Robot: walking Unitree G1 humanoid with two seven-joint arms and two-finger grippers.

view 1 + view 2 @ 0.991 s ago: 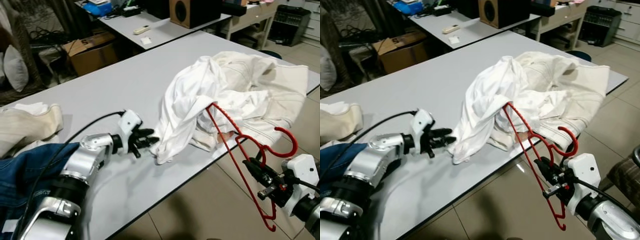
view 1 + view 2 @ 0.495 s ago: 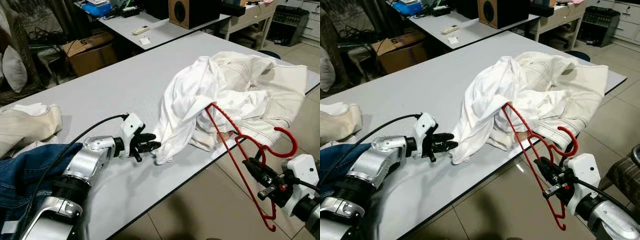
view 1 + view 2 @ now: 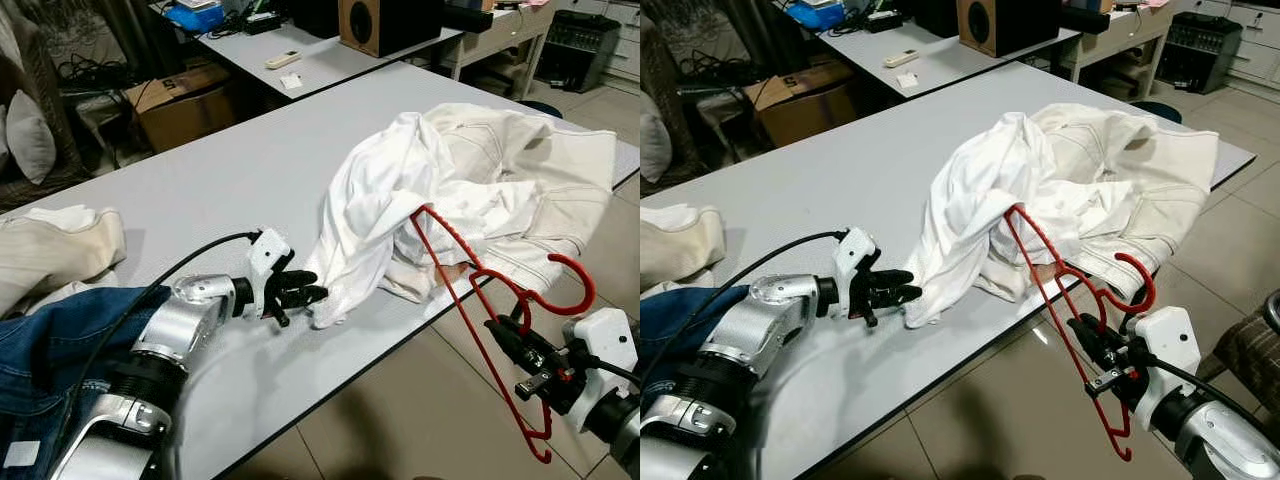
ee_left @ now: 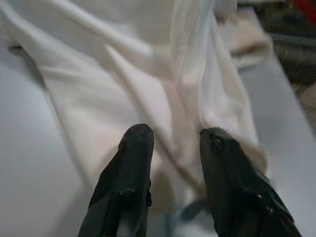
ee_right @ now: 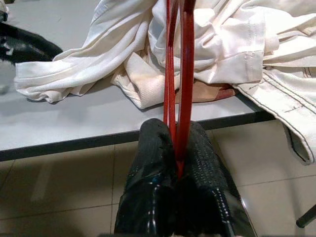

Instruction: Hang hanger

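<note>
A red plastic hanger (image 3: pixel 470 300) is held off the table's front edge, its far tip poking into a heap of white clothes (image 3: pixel 400 195). My right gripper (image 3: pixel 515 345) is shut on the hanger just below its hook; the right wrist view shows the red bars (image 5: pixel 178 74) pinched between the fingers. My left gripper (image 3: pixel 305 292) hovers just above the grey table (image 3: pixel 220 170), open, its fingertips touching the low corner of the white shirt (image 4: pixel 163 98). A cream jacket (image 3: pixel 540 180) lies under and behind the shirt.
Blue jeans (image 3: pixel 50 340) and a cream garment (image 3: pixel 55 245) lie at the table's left end. Behind stand another table with a speaker (image 3: pixel 385 22), a remote (image 3: pixel 283 60) and a cardboard box (image 3: pixel 185 100). Tiled floor (image 3: pixel 400 420) spreads below the hanger.
My left gripper has moved a little to the right above the table until its fingertips meet the shirt's corner. The right gripper and hanger have held still.
</note>
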